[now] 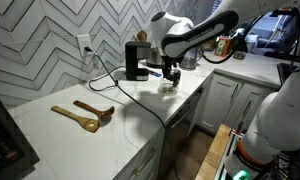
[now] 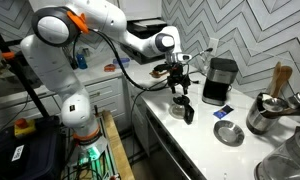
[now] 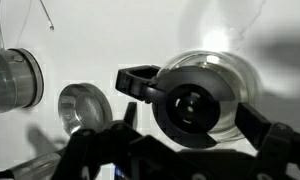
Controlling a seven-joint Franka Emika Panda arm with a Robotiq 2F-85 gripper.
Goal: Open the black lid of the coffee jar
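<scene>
The coffee jar (image 3: 226, 72) is a small clear glass jar standing on the white counter, seen from above at a slant in the wrist view. The black lid (image 3: 195, 105) shows as a round black disc over its mouth, set a little toward the left of the glass rim. My gripper (image 3: 198, 100) is open above the lid: the left finger stands apart from the lid, above it, and the right finger stands a little apart from it. In both exterior views the gripper (image 1: 170, 72) (image 2: 180, 82) hangs directly over the jar (image 1: 170, 85) (image 2: 181, 103).
A black coffee machine (image 1: 137, 58) (image 2: 220, 80) stands by the tiled wall behind the jar. Two wooden utensils (image 1: 85, 115) lie on the counter. A metal bowl (image 2: 229, 133) and a pot with wooden utensils (image 2: 270, 110) stand nearby.
</scene>
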